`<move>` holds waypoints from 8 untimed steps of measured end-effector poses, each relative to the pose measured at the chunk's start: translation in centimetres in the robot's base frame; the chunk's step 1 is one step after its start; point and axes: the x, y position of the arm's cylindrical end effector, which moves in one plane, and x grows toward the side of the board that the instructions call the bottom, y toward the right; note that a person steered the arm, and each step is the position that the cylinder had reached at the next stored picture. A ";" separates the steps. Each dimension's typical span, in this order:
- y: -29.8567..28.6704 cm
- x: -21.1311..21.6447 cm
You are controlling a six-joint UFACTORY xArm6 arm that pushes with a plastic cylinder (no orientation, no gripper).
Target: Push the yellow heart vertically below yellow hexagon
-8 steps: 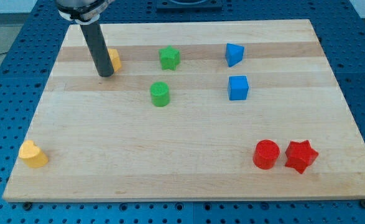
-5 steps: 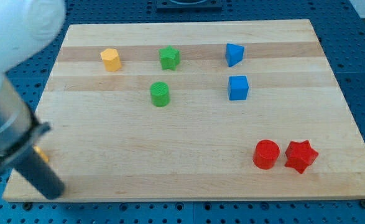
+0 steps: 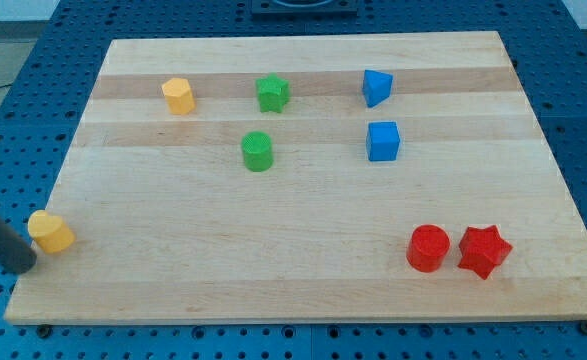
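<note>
The yellow heart (image 3: 50, 231) lies near the board's left edge, low in the view. The yellow hexagon (image 3: 178, 96) stands near the view's top left, well up and to the right of the heart. My rod comes in from the view's left edge, and my tip (image 3: 23, 264) is just left of and below the heart, close to it or touching it.
A green star (image 3: 272, 93) and a green cylinder (image 3: 257, 151) sit right of the hexagon. A blue block (image 3: 376, 87) and a blue cube (image 3: 383, 141) are further right. A red cylinder (image 3: 428, 248) and a red star (image 3: 484, 250) are at the bottom right.
The rod left the hexagon at the top, swung down to the view's bottom left, and now sits at the heart's left. The heart has shifted slightly up.
</note>
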 end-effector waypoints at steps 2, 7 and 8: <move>5.4 -5.2; 5.2 -13.5; 6.7 -13.3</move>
